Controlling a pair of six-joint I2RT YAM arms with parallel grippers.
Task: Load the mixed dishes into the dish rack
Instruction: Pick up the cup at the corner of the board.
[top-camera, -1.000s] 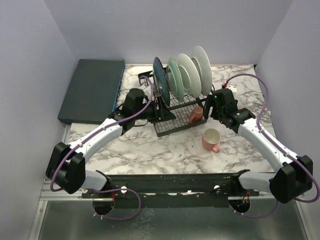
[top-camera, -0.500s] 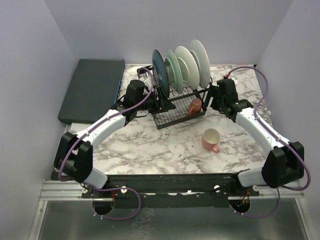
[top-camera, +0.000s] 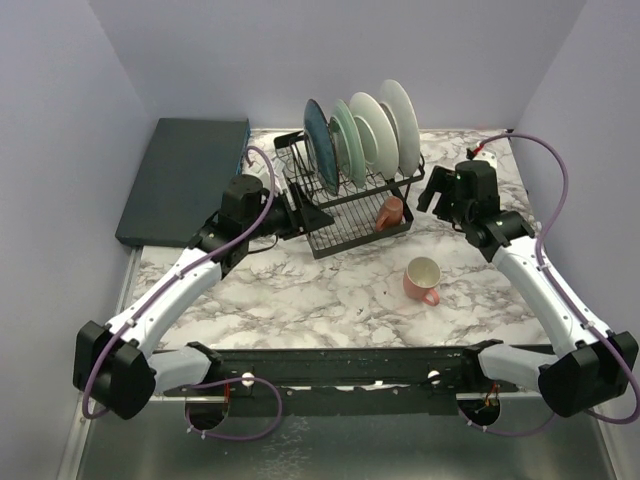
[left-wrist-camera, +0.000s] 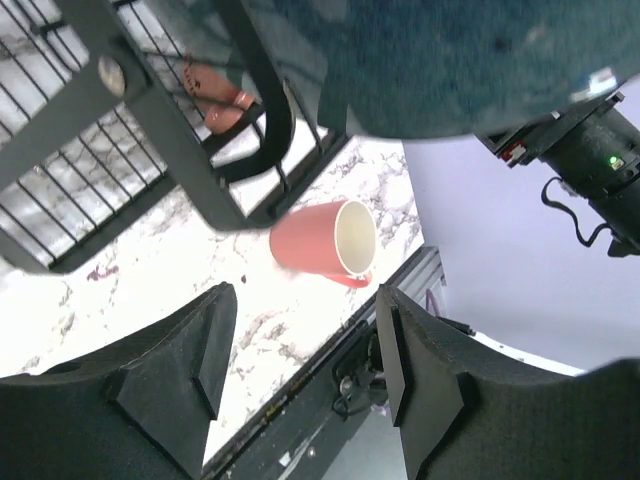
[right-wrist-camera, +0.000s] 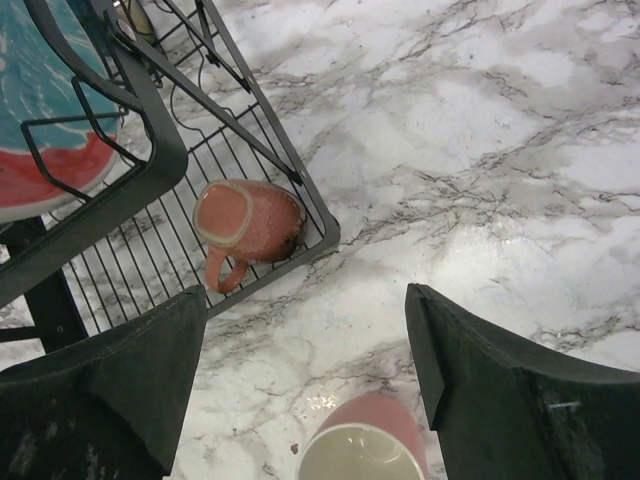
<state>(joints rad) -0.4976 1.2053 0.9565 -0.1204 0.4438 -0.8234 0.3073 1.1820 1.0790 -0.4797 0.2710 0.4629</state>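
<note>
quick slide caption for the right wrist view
Open right gripper above a pink mug on the marble table, a second pink mug resting in the dish rack base.

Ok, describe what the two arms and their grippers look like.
The left arm and right arm match: white shells on the long links, black joints and black bases. A purple cable loops along each. The left gripper and right gripper are black, each with two broad, wedge-shaped matte fingers.

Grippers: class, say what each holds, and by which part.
Nothing is held; the left gripper and the right gripper both stand open and empty.
</note>
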